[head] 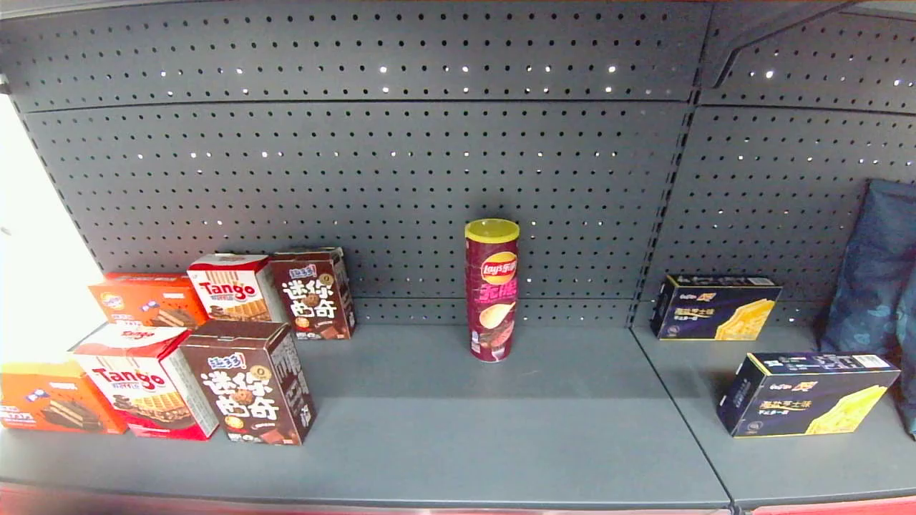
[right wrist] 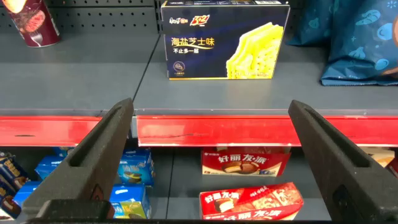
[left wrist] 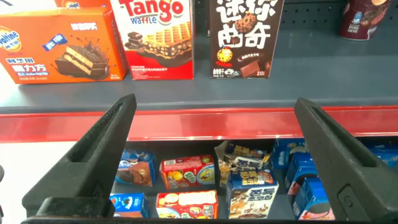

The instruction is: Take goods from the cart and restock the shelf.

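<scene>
A maroon chip can (head: pixel 492 290) with a yellow lid stands upright at the back middle of the grey shelf (head: pixel 458 429). On the shelf's left sit orange, red-white and brown snack boxes (head: pixel 247 390). Two dark blue boxes with yellow wafers (head: pixel 805 393) lie on the right section. My left gripper (left wrist: pixel 214 158) is open in front of the shelf's red edge, level with the brown box (left wrist: pixel 245 37), holding nothing. My right gripper (right wrist: pixel 211 158) is open too, empty, facing the dark blue box (right wrist: pixel 224 40).
A lower shelf under the red edge strip (left wrist: pixel 205 121) holds several packed snack boxes (left wrist: pixel 186 171) and red boxes (right wrist: pixel 245 165). A dark blue patterned bag (head: pixel 876 272) leans at the far right. Pegboard (head: pixel 401 164) backs the shelf. Bare shelf surface lies around the chip can.
</scene>
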